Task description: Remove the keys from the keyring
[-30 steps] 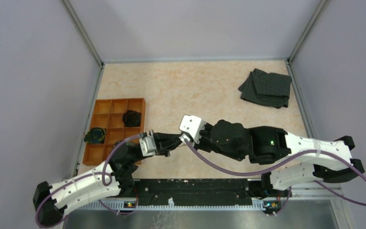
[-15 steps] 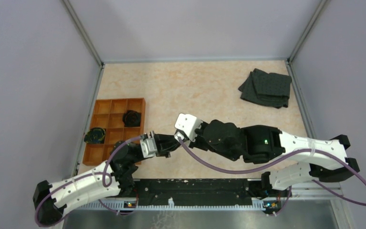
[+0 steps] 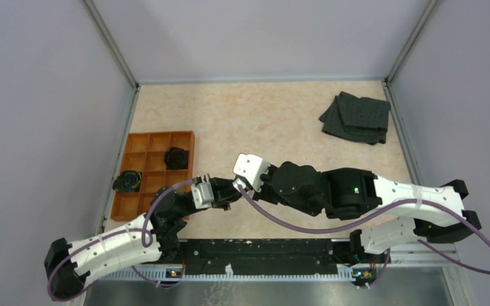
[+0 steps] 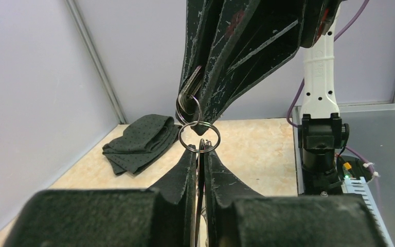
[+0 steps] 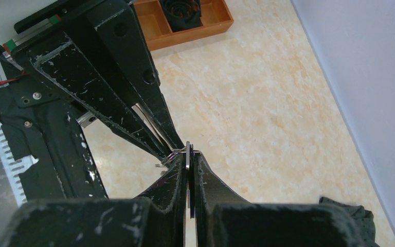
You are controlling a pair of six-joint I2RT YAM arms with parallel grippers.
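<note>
Meeting tip to tip high above the bench (image 3: 261, 121), the two arms hold a small bunch of metal between them, close to the near edge and left of the middle. The left gripper (image 4: 199, 154) has its jaws pressed together on the lower edge of the keyring (image 4: 218, 138), a thin grey loop standing upright with a hollow middle. A thin metal strip also runs down between those fingers, but I cannot tell what it is. The right gripper (image 5: 187, 163) comes in from the opposite side with its jaws clamped on the keys (image 4: 187, 98), flat silvery pieces stacked together. A second, smaller loop hangs from them and links into the keyring. Nothing of the bunch touches the bench. An orange tray (image 3: 159, 133) with compartments sits by the left edge, just beside the grippers, with two black lumps (image 3: 177, 157) in separate compartments. A dark folded cloth (image 3: 357, 118) lies near the far right corner, well apart.
</note>
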